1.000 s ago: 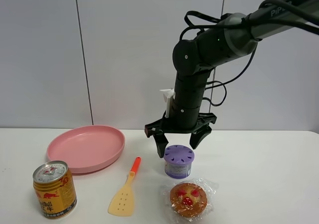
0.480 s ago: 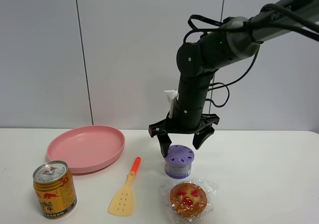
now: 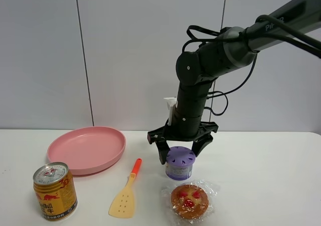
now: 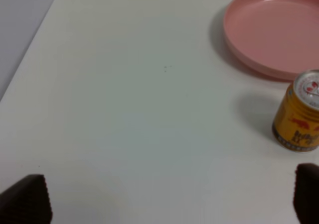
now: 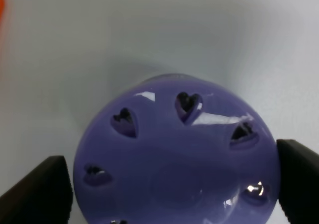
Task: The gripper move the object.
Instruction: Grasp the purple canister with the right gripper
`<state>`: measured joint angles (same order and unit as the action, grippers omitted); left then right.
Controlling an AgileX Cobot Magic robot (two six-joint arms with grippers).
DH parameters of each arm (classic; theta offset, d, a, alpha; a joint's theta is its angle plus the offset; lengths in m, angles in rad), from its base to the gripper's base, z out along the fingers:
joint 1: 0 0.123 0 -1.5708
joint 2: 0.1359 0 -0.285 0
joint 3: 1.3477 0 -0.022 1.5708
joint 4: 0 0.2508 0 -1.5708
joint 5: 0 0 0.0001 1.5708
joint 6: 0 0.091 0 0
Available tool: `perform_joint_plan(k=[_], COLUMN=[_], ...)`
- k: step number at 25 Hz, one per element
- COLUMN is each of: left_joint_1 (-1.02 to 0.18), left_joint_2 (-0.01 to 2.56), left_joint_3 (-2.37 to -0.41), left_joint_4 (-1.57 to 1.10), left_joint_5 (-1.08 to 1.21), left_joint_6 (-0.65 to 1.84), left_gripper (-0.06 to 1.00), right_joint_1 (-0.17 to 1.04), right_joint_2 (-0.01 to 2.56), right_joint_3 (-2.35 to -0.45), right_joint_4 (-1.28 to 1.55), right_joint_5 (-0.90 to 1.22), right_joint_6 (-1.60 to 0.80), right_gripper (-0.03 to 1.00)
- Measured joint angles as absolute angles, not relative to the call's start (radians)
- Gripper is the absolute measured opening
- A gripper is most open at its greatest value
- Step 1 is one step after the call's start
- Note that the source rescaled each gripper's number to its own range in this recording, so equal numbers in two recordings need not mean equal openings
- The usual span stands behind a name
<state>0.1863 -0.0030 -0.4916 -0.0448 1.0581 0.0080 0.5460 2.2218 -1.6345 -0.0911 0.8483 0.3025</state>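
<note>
Purple canister (image 3: 180, 163) stands on the table (image 3: 261, 176) between the partly spread fingers of my right gripper (image 3: 179, 157), which grips nothing yet. I judge it straddles the lid ready to close. Wrapped pastry (image 3: 189, 202) lies just beside at five o'clock, crowding that side.

My right gripper (image 3: 179, 158) sits lower than a second ago. Then my fingers (image 3: 162, 154) hung with their tips about level with the top of the canister (image 3: 179, 171) — now they reach down past the lid's rim, one on each side. Half a second ago I had drifted a touch rightward in the high view; I am back over the lid. The white box (image 3: 170, 105) on my wrist is lower too — so is my elbow joint (image 3: 186, 68).
</note>
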Motion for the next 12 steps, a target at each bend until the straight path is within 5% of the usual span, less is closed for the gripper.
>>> perform_joint_plan(k=[9, 12], left_joint_1=[0.186, 0.186], left_joint_2=[-0.003, -0.003], left_joint_3=[-0.492, -0.492], left_joint_4=[-0.045, -0.045], left_joint_5=[1.058, 1.058], left_joint_6=[0.008, 0.008], left_gripper=[1.0, 1.0], right_joint_1=[0.546, 0.546], right_joint_2=[2.255, 2.255], right_joint_3=[-1.634, -1.634], right_joint_4=[-0.09, -0.09], right_joint_5=[0.825, 0.824], right_joint_6=[0.302, 0.302], right_gripper=[0.41, 0.29])
